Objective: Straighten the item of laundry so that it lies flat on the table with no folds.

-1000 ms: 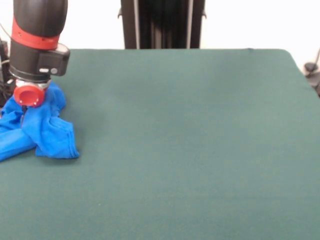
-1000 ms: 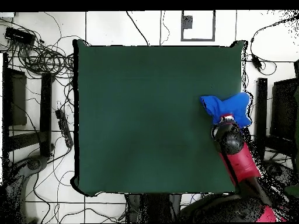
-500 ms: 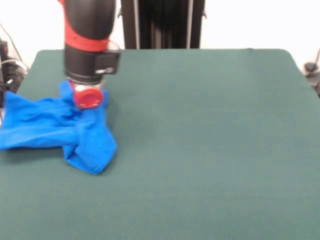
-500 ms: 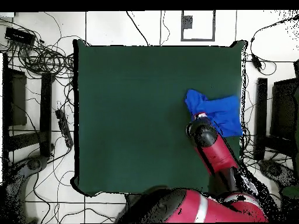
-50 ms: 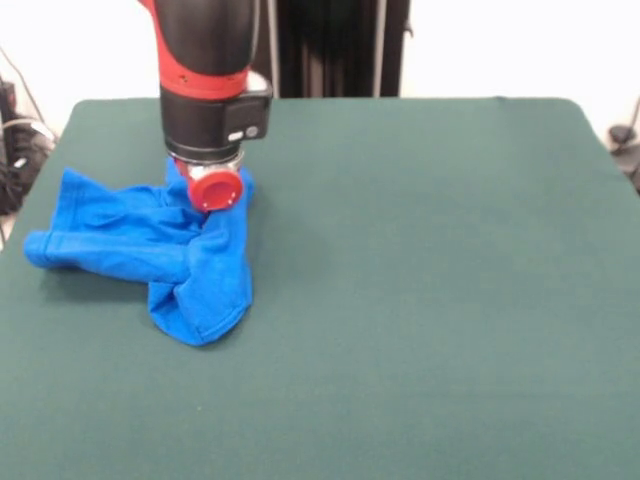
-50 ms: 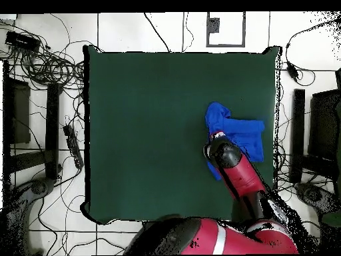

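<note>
Arm (image 5: pixel 205 70) vertical, pincer (image 5: pixel 213 190) down on bunched T-shirt (image 5: pixel 160 245); grip state unclear.

The red and black arm (image 5: pixel 207 75) comes down nearly upright from twelve o'clock in the front view, its black wrist housing above a round red cap. The gripper (image 5: pixel 213 195) points straight down; its fingers are hidden.

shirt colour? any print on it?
Plain bright blue shirt, no print visible. Front view shows it best.
</note>
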{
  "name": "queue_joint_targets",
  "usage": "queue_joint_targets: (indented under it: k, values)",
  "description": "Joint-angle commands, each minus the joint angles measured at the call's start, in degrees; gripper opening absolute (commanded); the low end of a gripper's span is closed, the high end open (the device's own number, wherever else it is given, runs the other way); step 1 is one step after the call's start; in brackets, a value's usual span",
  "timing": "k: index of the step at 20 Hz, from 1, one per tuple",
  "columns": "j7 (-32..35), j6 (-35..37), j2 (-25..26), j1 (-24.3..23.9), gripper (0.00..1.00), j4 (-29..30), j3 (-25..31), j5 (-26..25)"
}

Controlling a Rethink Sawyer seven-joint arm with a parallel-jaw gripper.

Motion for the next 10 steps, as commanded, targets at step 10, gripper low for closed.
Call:
queue_joint_targets:
  k: [10]
  values:
    - [9.65,-7.68,15.64,-0.07,1.00,-0.37,3.26,-2.52]
